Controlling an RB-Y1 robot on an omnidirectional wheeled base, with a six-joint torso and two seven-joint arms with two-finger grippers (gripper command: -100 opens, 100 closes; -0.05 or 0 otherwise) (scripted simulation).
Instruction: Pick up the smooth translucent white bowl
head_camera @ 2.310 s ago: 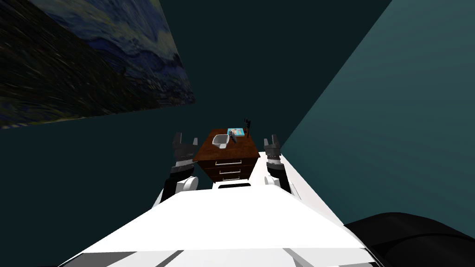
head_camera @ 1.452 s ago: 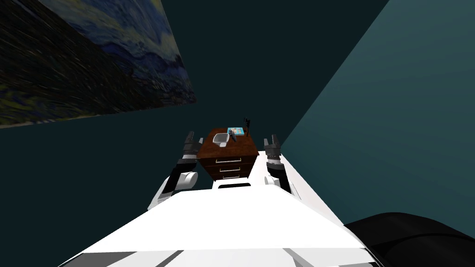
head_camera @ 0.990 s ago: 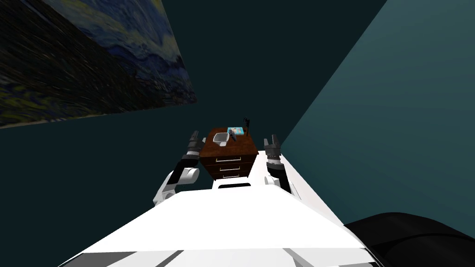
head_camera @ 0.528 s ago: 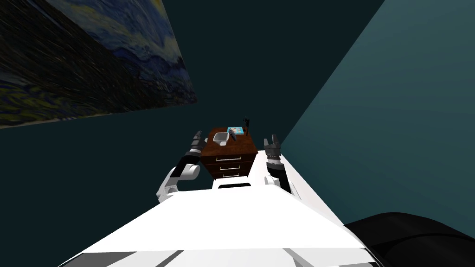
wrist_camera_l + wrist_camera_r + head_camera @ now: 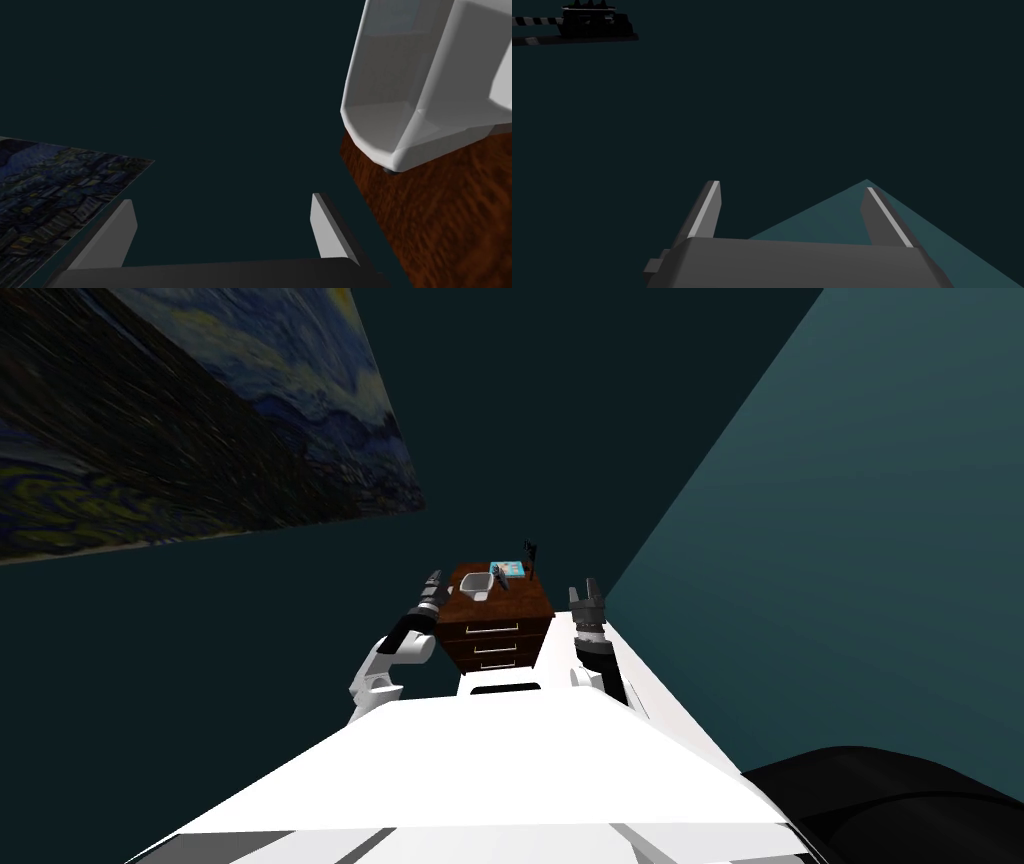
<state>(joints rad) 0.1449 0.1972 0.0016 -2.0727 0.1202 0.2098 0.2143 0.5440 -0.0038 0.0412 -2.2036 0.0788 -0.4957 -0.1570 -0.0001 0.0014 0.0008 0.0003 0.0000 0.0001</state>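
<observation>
A: Head view — bowl (image 5: 476, 585) on left part of brown drawer unit (image 5: 497, 633) top, left gripper (image 5: 432, 584) just beside unit's left edge.
B: Left wrist — spread wide, empty, bowl outside the gap. Risk: closing in misaligned, clipping rim, shoving bowl.
A: Right wrist — right gripper (image 5: 792, 185) open too, idle.

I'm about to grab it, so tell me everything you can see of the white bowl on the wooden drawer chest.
The bowl is glossy whitish grey, squarish with rounded corners and sloping walls, and looks empty. It stands upright on the reddish-brown top of the drawer chest, near the top's left edge. Nothing grips it: the left gripper is open, short of the bowl, which lies off to one side of its fingers.
</observation>
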